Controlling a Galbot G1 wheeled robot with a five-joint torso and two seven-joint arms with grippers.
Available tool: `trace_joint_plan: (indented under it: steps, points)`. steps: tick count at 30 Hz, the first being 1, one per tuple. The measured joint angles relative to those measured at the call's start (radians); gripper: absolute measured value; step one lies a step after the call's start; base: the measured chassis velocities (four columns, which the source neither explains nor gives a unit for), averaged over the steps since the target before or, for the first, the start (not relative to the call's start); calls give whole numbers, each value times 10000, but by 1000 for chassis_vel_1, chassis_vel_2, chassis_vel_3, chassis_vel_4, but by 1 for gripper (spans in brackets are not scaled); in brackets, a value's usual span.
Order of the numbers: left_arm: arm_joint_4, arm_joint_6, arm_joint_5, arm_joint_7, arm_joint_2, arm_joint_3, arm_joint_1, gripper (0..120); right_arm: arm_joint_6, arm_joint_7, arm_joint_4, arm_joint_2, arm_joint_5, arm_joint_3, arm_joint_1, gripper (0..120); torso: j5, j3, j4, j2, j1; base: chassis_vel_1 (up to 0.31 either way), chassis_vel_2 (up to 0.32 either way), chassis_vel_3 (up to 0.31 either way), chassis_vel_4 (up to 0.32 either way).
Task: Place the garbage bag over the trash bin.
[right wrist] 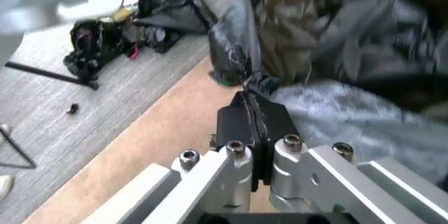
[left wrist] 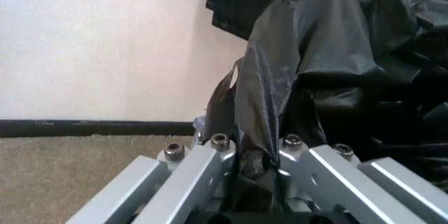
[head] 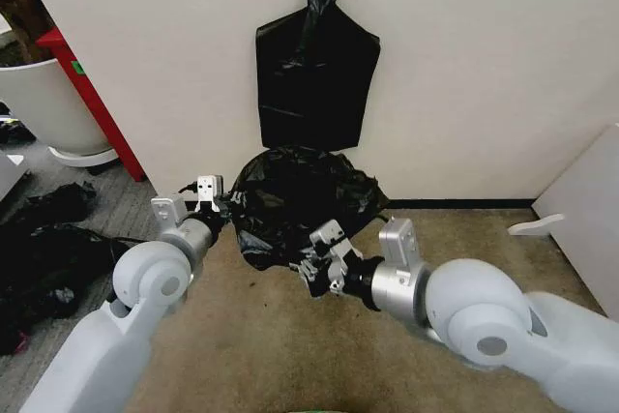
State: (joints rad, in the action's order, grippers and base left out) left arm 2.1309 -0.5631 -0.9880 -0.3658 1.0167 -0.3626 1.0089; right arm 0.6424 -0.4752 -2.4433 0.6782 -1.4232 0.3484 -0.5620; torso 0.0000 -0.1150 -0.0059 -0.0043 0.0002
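At the centre of the head view, just below a flat black bag bundle with a knotted top (head: 316, 74) that hangs from a hook on the white wall, the thin, glossy black plastic garbage bag (head: 300, 200) billows in a wrinkled mound over the tan carpet. The small round white trash bin itself cannot be made out; whether it sits beneath the film is a guess, as the black plastic hides whatever is under it.

The left pincer (head: 207, 202) sits at the left edge of the mound, left of centre in the frame, and its wrist view shows a twisted fold of film (left wrist: 260, 129) drawn down between the jaws, so it is closed on the bag. The right pincer (head: 327, 260) is at the lower edge of the mound, just right of centre, and its wrist view shows the black pads (right wrist: 253, 127) pressed together with a thin rope of film (right wrist: 245, 77) pinched between them: clamped on the bag too.

The film looks very light, limp and slippery; it will sag and cling rather than hold any shape, and a hard pull could stretch or tear it. The sensible hold is at the hem of the mouth, on opposite sides, with enough gathered plastic in each pinch that it does not slide out.

At the upper left of the head view stands a larger white round tub (head: 44, 103), with dark bags (head: 48, 249) strewn on the grey floor below it.
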Motion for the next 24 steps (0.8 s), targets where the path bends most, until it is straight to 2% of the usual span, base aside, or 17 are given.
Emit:
trace_joint_plan:
  steps: [14, 24]
  points:
    - [273, -233, -1372, -472, 28, -124, -195, 3, -56, 1172, 629, -356, 2135, -681, -2245, 0, 2, 0, -1, 0, 0, 0, 0, 0, 0]
    - [338, -415, -2173, -738, 26, -200, -269, 3, -346, 1847, 1211, -335, 3350, -954, -3160, 0, 1, 0, -1, 0, 0, 0, 0, 0, 0]
